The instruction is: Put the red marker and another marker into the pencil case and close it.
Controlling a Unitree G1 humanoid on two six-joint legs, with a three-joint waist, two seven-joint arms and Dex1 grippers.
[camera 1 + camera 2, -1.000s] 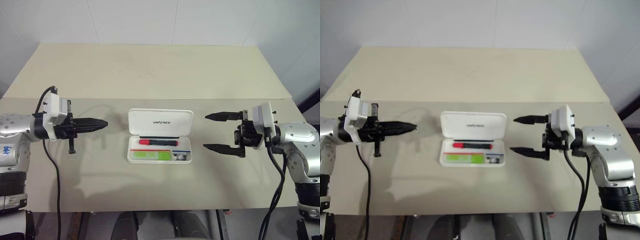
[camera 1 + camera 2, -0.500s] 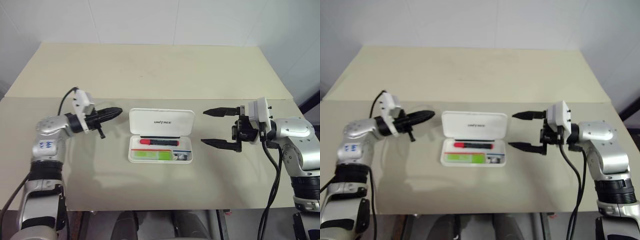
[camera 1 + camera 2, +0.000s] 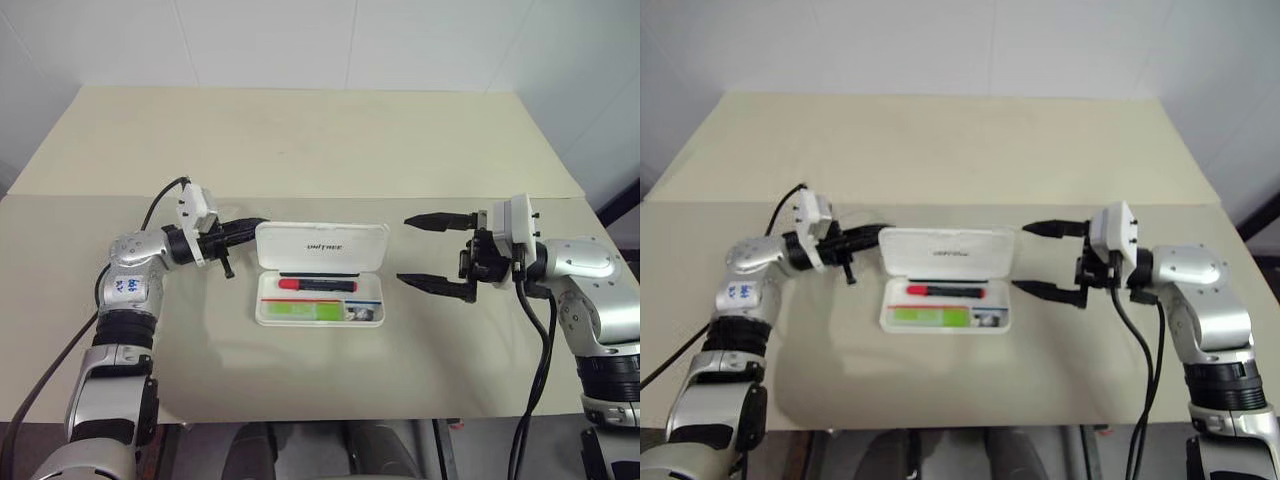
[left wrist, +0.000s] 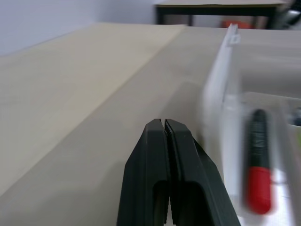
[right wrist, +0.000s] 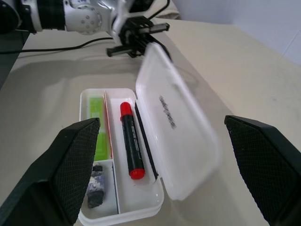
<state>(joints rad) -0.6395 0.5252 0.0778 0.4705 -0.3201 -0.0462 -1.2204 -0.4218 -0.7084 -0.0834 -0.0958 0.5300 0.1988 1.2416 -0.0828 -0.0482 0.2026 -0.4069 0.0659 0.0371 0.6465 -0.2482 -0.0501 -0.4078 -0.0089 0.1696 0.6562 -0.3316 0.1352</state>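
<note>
The pencil case point(image 3: 370, 312) lies open at the table's middle, its white lid point(image 3: 320, 245) raised behind the tray. Inside, the red marker point(image 3: 315, 284) lies along the back compartment and the light green marker point(image 3: 298, 311) along the front one. My left gripper point(image 3: 258, 224) is shut and empty, its tip at the lid's back-left corner; from the left wrist the lid edge point(image 4: 220, 89) stands just beside the fingertips point(image 4: 160, 127). My right gripper point(image 3: 405, 250) hangs open to the right of the case, level, pointing at it, with the lid point(image 5: 178, 136) just beyond its spread fingers point(image 5: 75, 160).
A small dark grey object point(image 5: 95, 193) sits in the tray's small end compartment. The beige table point(image 3: 300, 150) stretches far behind the case, with a seam across it just behind my grippers. A white wall rises at the back.
My left gripper has swung right and down, from well left of the case to the lid's back-left corner. The lid looks slightly more upright. The right gripper has stayed put.
</note>
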